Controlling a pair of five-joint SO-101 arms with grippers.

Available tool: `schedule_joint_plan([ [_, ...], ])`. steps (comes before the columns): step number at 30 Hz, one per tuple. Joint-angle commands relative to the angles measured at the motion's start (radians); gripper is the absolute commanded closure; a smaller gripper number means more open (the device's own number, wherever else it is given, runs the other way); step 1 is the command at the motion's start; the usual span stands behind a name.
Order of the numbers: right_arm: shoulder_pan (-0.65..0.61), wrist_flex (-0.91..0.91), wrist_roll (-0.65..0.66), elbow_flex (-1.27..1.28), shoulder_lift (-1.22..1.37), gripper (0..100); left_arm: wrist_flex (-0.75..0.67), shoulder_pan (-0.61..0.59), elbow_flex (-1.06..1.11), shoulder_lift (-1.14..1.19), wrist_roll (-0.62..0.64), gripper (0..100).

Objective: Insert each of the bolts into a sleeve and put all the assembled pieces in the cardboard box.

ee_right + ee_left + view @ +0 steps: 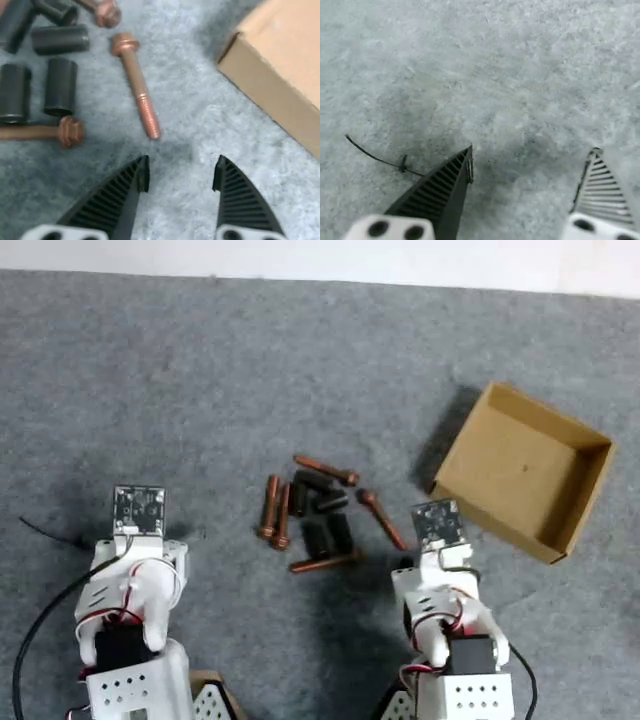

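Observation:
Several copper bolts and black sleeves (318, 536) lie loose in a pile mid-table, none joined. One bolt (136, 82) lies just ahead of my right gripper (182, 170), which is open and holds nothing above the carpet. The same bolt (382, 518) lies slanted at the pile's right edge. Two upright-looking sleeves (60, 85) and another bolt (50, 132) lie beside it. The cardboard box (525, 470) stands open at the right, nothing inside. My left gripper (532, 160) is open over bare carpet, left of the pile.
The left arm (130, 580) and the right arm (440, 590) stand at the near edge. A thin black wire (375, 157) lies on the grey carpet by the left gripper. The box's near wall (280, 75) is close to the right gripper.

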Motion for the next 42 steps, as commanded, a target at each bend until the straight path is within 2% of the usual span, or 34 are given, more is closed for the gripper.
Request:
schedule_joint_plan([
  [1, 0.024, -0.041, 0.011, 0.156, -0.015, 80.0, 0.057, 0.05, -0.061, -0.002, 0.009, 68],
  [6, 0.024, -0.039, 0.011, 0.156, -0.015, 80.0, 0.08, 0.045, -0.084, -0.002, 0.009, 68],
  [16, 0.022, -0.039, 0.011, 0.156, -0.013, 80.0, 0.127, -0.012, -0.274, 0.007, 0.011, 68],
  [20, 0.022, -0.039, 0.011, 0.156, -0.013, 80.0, 0.095, 0.036, -0.42, 0.027, -0.029, 68],
  [23, 0.022, -0.039, 0.011, 0.156, -0.013, 80.0, 0.068, 0.156, -0.516, 0.196, -0.075, 68],
  [26, 0.022, -0.039, 0.011, 0.156, -0.013, 80.0, -0.003, 0.213, -0.624, 0.515, -0.064, 68],
  [30, 0.022, -0.039, 0.011, 0.156, -0.013, 80.0, -0.12, 0.24, -0.75, 0.944, 0.084, 68],
  [33, 0.022, -0.038, 0.011, 0.156, -0.013, 80.0, -0.259, 0.245, -0.754, 1.173, 0.244, 68],
  [35, 0.027, -0.036, 0.011, 0.156, -0.013, 80.0, -0.365, 0.239, -0.725, 1.279, 0.308, 68],
  [38, 0.054, -0.018, 0.012, 0.154, -0.013, 80.0, -0.473, 0.197, -0.671, 1.362, 0.31, 68],
  [42, 0.082, 0.045, 0.011, 0.056, -0.007, 80.0, -0.496, 0.185, -0.664, 1.374, 0.31, 68],
])
